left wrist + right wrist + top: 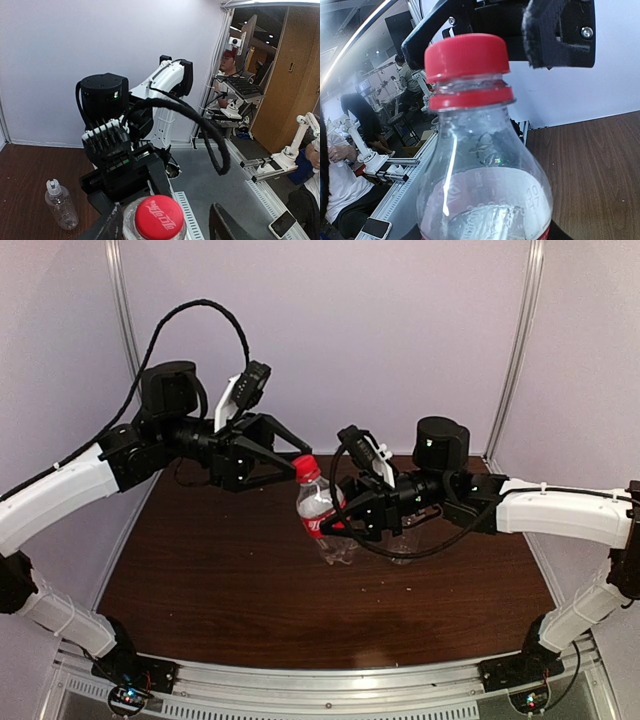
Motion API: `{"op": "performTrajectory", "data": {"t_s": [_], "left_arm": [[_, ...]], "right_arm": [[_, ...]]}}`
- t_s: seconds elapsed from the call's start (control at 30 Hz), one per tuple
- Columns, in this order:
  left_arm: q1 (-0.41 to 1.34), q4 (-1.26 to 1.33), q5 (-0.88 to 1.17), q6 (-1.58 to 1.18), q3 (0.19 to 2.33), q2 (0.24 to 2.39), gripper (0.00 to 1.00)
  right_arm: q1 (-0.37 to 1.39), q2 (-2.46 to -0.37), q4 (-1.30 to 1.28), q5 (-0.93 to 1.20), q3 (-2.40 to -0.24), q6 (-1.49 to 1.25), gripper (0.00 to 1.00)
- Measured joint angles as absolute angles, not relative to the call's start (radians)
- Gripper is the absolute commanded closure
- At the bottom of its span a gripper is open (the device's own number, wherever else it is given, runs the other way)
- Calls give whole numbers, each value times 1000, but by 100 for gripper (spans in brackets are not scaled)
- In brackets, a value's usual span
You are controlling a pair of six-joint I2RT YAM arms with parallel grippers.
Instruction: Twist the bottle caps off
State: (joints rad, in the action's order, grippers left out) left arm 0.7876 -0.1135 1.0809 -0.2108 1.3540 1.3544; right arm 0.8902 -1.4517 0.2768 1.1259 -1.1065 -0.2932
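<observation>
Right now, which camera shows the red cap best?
The right wrist view: the red cap appears large, side-on, seated on its bottle. The left wrist view shows only its printed top; the top view shows it tiny.

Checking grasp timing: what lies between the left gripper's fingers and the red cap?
Nothing. In the left wrist view the red cap sits between the left gripper's open fingers, bare gaps both sides.

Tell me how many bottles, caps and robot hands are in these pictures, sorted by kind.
Bottles: 2 (red-label bottle, unlabelled bottle)
Caps: 2 (red cap, white cap)
Hands: 2 (left hand, right hand)
Total: 6
</observation>
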Motion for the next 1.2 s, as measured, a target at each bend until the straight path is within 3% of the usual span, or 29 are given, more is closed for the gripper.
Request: {"op": "performTrajectory", "data": {"t_s": [0.53,0.73,1.07,1.2], "left_arm": [[791,-105,1069,-205,1354,1383,77],[787,-109,982,-221,1348,1370,83],[912,-210,299,-442,1376,1341,84],[951,-235,161,-496,1419,1367,84]], "right_arm": [[887,-1453,277,1111,-1106,-291,76],[881,-1445,206,1027,-1127,-236,77],[885,-1410,81,581,-1145,-159,77],[892,-1401,94,499,-1137,-159,78]]}}
